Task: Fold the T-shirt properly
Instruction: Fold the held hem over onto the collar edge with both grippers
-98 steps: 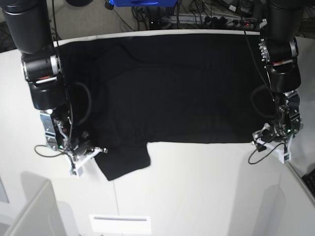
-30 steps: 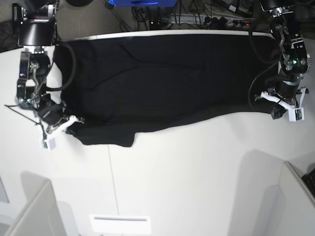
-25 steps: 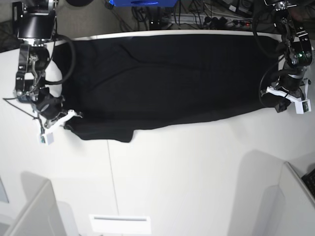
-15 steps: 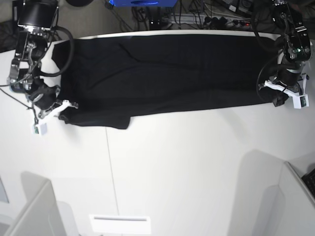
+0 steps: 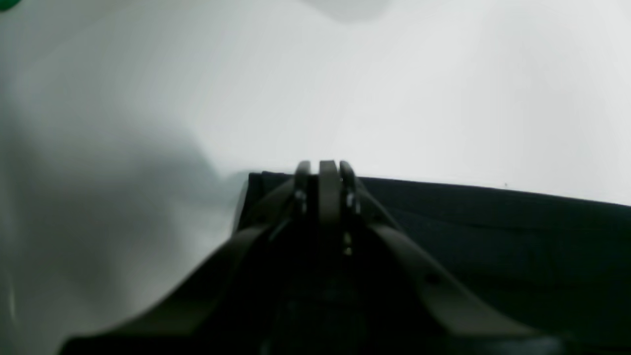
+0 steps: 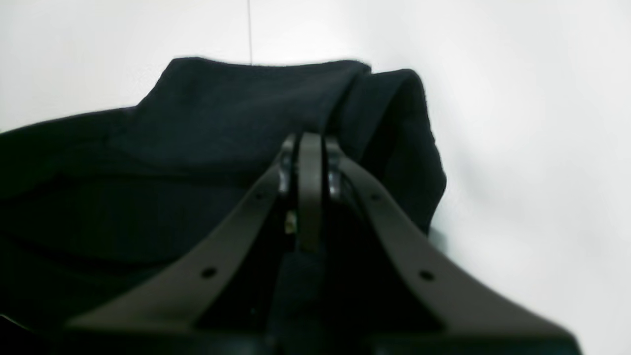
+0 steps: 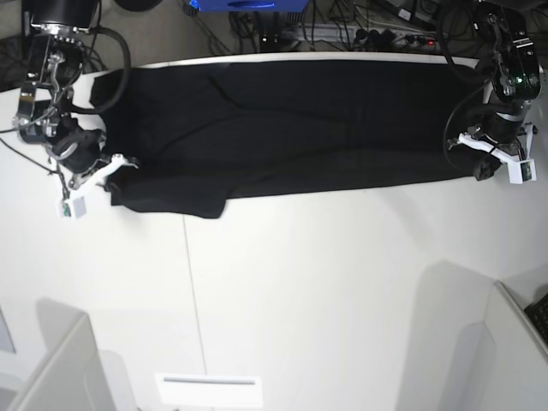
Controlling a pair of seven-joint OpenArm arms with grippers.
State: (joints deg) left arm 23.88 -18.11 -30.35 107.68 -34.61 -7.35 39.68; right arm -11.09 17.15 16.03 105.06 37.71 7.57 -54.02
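While both jaws stay closed, each pinches the T-shirt (image 7: 291, 128).

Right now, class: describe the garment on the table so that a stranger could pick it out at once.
Find the white table. Along its far edge lies the T-shirt, a long black band of cloth pinched at each end by a gripper. It is the only dark thing on the pale tabletop.

left gripper (image 7: 476, 168): jaws pressed together, arm raised | right gripper (image 7: 114, 174): jaws pressed together, arm raised
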